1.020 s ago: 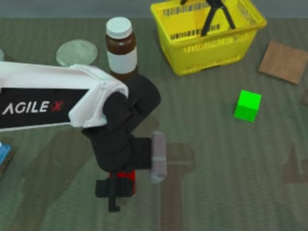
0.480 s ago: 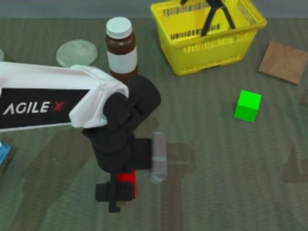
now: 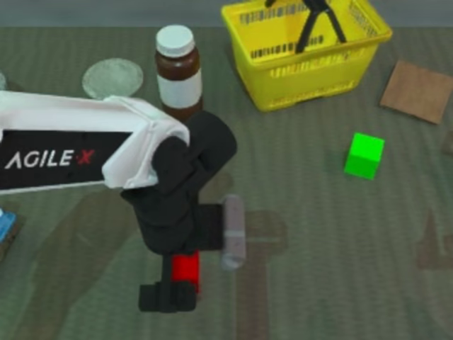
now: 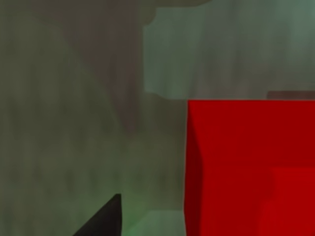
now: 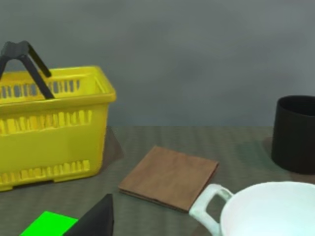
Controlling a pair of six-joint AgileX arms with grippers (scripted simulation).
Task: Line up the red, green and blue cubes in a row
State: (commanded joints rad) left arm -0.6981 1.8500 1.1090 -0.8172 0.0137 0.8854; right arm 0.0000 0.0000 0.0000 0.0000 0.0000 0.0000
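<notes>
The red cube (image 3: 186, 268) lies on the table at the front, left of the middle, partly under my left gripper (image 3: 168, 296). In the left wrist view the red cube (image 4: 246, 167) is very close. My left gripper (image 4: 200, 223) is open, with bare table between one dark fingertip (image 4: 106, 219) and the cube. The green cube (image 3: 364, 156) sits alone on the right, and its corner shows as the green cube (image 5: 47, 223) in the right wrist view. Something blue (image 3: 3, 223) is cut off at the left edge; I cannot tell what it is. My right gripper (image 5: 142, 228) is open, outside the top view.
A yellow basket (image 3: 304, 49) stands at the back, with a brown jar (image 3: 178, 71) and a glass disc (image 3: 112, 76) to its left. A brown board (image 3: 417, 91) lies at the back right. Near the right gripper are a white pot (image 5: 266, 211) and a black cup (image 5: 295, 132).
My left gripper has opened wider, and more of the red cube now shows behind its fingers. The green cube has not moved.
</notes>
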